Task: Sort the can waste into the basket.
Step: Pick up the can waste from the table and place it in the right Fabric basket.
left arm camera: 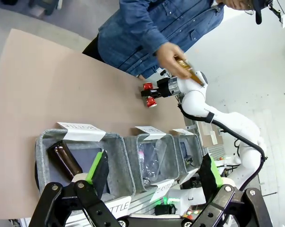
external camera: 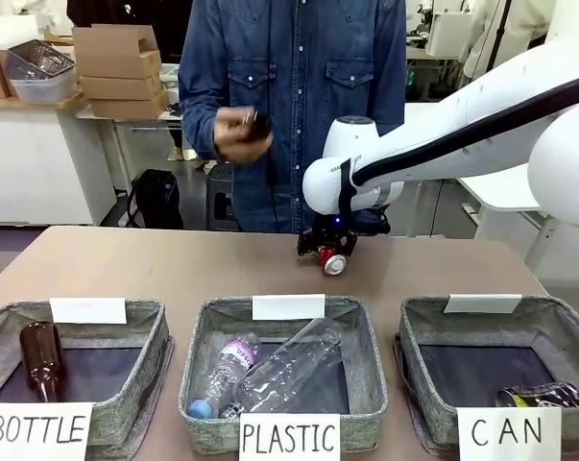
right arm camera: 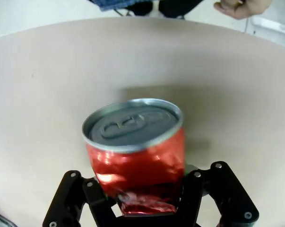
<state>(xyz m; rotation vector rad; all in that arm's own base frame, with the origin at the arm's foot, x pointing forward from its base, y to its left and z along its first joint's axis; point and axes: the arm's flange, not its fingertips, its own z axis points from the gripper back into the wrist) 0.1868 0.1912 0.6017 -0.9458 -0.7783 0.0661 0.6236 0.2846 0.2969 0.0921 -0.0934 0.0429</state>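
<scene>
A shiny red can (right arm camera: pixel 135 151) with a silver top sits between the fingers of my right gripper (right arm camera: pixel 144 187), which is shut on its dented lower body. From the front, that gripper (external camera: pixel 327 252) holds the red can (external camera: pixel 333 262) just at the tabletop on the far side, in front of the person. A dark can (external camera: pixel 541 395) with yellowish marks lies in the grey basket (external camera: pixel 572 317) signed "CAN" at the near right. My left gripper (left arm camera: pixel 155 158) hangs open and holds nothing, high above the row of baskets.
The "PLASTIC" basket (external camera: pixel 207 317) in the middle holds clear bottles. A brown bottle lies in the "BOTTLE" basket (external camera: pixel 11 315) at the left. The person's hand (external camera: pixel 239 134) holds a small dark thing above the table's far edge.
</scene>
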